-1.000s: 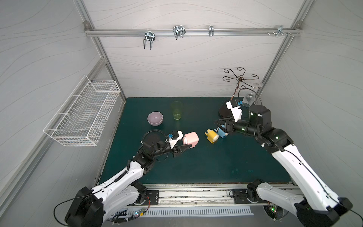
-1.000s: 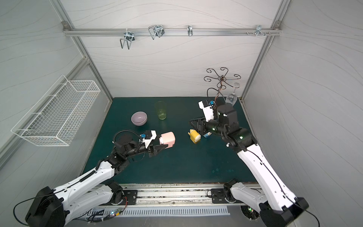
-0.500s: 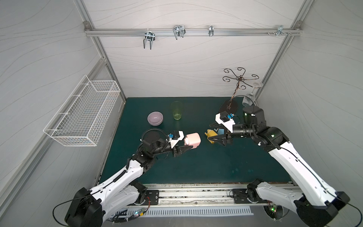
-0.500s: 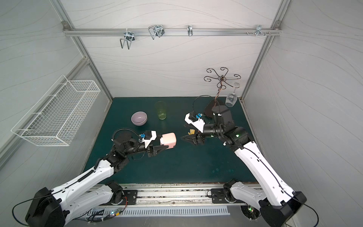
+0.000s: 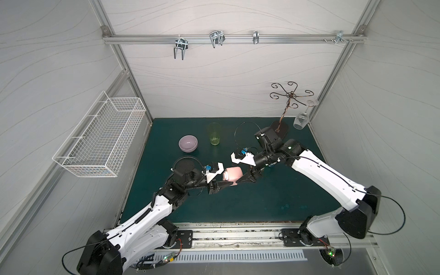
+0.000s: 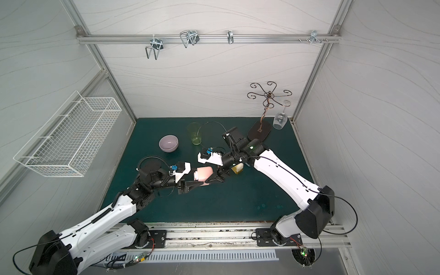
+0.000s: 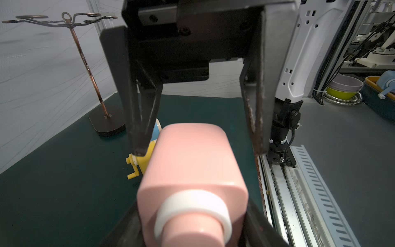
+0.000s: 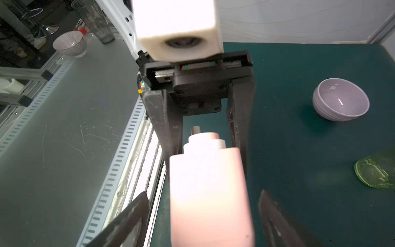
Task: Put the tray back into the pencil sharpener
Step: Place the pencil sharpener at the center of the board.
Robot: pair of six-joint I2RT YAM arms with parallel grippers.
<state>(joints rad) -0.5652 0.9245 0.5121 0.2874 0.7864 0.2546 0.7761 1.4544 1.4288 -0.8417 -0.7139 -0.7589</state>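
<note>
A pink box-shaped pencil sharpener (image 5: 234, 173) (image 6: 204, 173) with a white collar and a pink nozzle hangs above the green mat. My left gripper (image 5: 228, 178) (image 7: 192, 224) is shut on its nozzle end. My right gripper (image 5: 241, 176) (image 8: 203, 192) faces it from the opposite side, open. Its fingers (image 7: 139, 128) flank the sharpener's (image 8: 209, 192) far end with a gap on each side. On the mat behind lies a yellow piece with a crank (image 7: 139, 164) (image 6: 238, 168), blue and white at its back. I cannot tell which part is the tray.
A lilac bowl (image 5: 188, 143) and a green glass (image 5: 214, 134) stand at the back of the mat. A copper stand (image 5: 283, 112) with a hanging wine glass (image 5: 300, 120) is at the back right. A wire basket (image 5: 100, 138) hangs on the left wall.
My right gripper has swung left from the yellow piece to the pink sharpener and opened wider. The left gripper has kept its hold, shifting only slightly.
</note>
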